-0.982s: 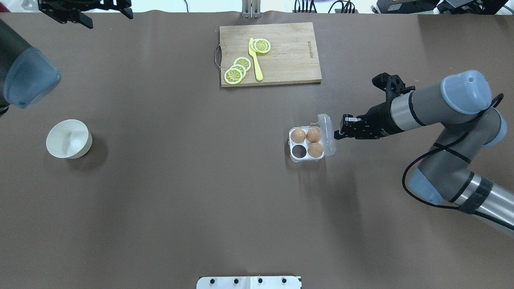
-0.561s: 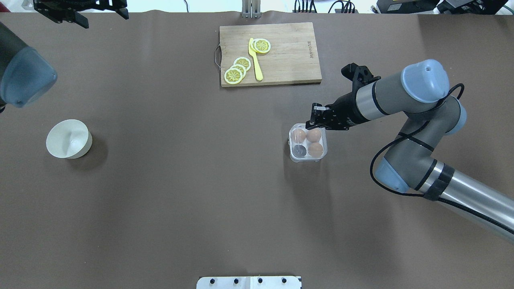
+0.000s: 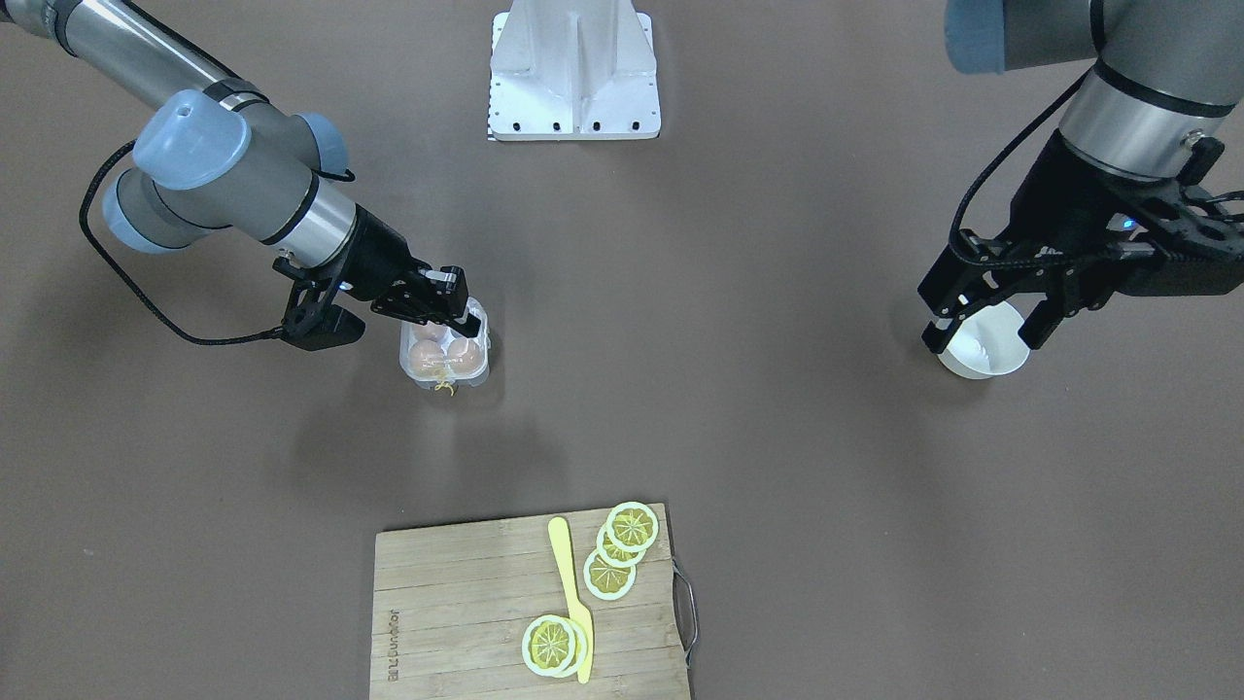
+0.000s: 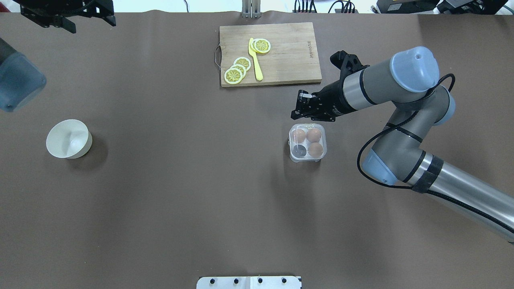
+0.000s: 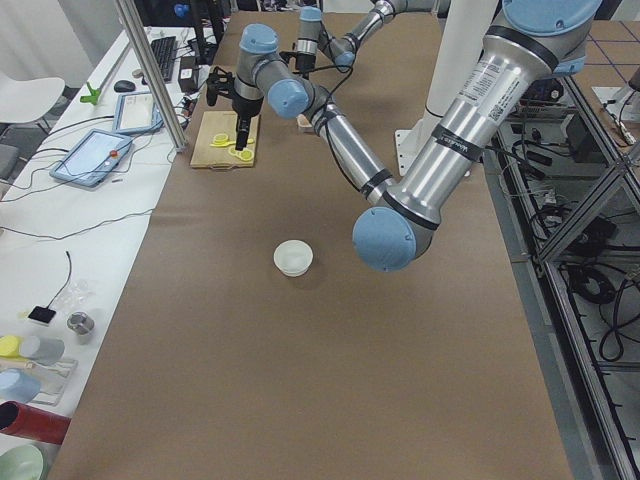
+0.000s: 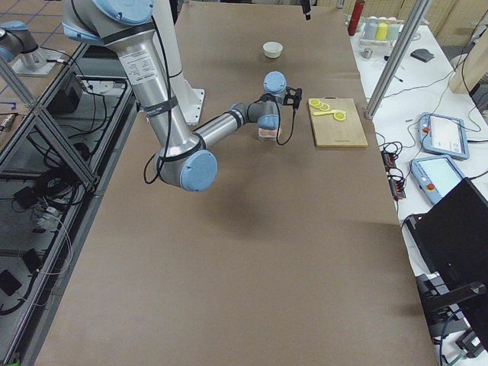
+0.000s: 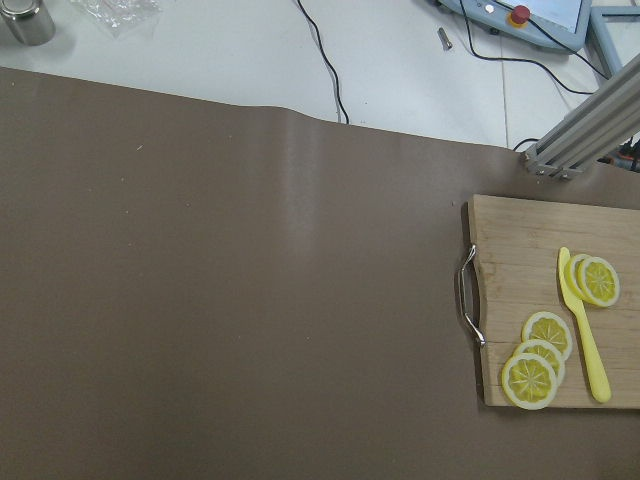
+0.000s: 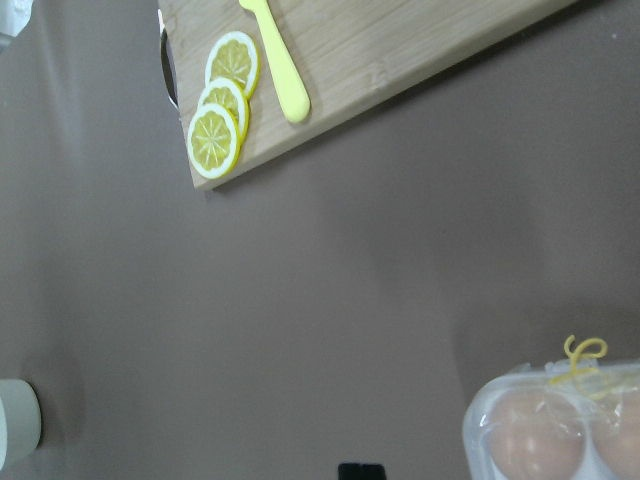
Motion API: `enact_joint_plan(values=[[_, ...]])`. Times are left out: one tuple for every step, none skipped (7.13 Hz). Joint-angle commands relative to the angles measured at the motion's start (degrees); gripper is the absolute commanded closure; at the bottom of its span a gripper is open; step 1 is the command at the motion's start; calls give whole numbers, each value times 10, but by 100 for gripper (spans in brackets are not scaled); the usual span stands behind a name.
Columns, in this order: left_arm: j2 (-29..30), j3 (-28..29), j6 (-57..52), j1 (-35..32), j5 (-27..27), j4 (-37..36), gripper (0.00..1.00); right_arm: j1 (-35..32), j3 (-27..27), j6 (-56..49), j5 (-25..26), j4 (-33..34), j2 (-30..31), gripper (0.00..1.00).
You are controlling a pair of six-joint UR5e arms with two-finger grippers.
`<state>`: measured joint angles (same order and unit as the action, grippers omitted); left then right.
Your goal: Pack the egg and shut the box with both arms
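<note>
The clear egg box (image 4: 290, 150) stands right of the table's middle with its lid down. Three brown eggs (image 4: 314, 135) show through the lid; the fourth cell is dark. In the front view the box (image 3: 442, 381) shows its yellow string. My right gripper (image 4: 296, 111) looks shut and empty, just beyond the box's far edge, apart from it; it also shows in the front view (image 3: 465, 309). My left gripper (image 3: 982, 326) is open and empty, high at the far left (image 4: 66, 20). The right wrist view shows the box's corner (image 8: 480, 420).
A white bowl (image 4: 68, 139) stands at the left. A wooden cutting board (image 4: 281, 60) with lemon slices (image 4: 237, 70) and a yellow knife (image 4: 255, 60) lies at the back, beyond the box. The white base (image 3: 573, 73) is at the robot's edge.
The box's lid, upright a second ago, has come down shut. My right gripper has swung from the box's right side over to its far edge. My left gripper has drifted left.
</note>
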<state>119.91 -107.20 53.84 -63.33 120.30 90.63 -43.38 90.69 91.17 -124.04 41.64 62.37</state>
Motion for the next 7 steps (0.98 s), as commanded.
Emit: enact_joint_plan(values=[[-35, -11, -31, -5, -1, 2, 2, -64, 102, -47, -34, 188, 3, 0], [-58, -18, -72, -14, -1, 2, 2, -119, 133, -143, -64, 284, 7, 0], [-81, -19, -138, -42, -1, -4, 2, -169, 136, -259, -82, 353, 23, 0], [-111, -14, -189, -59, -1, -7, 2, -212, 136, -395, -85, 426, 44, 0], [-126, 6, -271, -91, -1, -8, 2, -250, 135, -552, -79, 518, 59, 0], [-126, 25, -328, -126, 0, -27, 2, -290, 129, -730, -58, 627, 60, 0], [-127, 48, -384, -152, 1, -56, 2, -317, 122, -847, -39, 699, 65, 0]])
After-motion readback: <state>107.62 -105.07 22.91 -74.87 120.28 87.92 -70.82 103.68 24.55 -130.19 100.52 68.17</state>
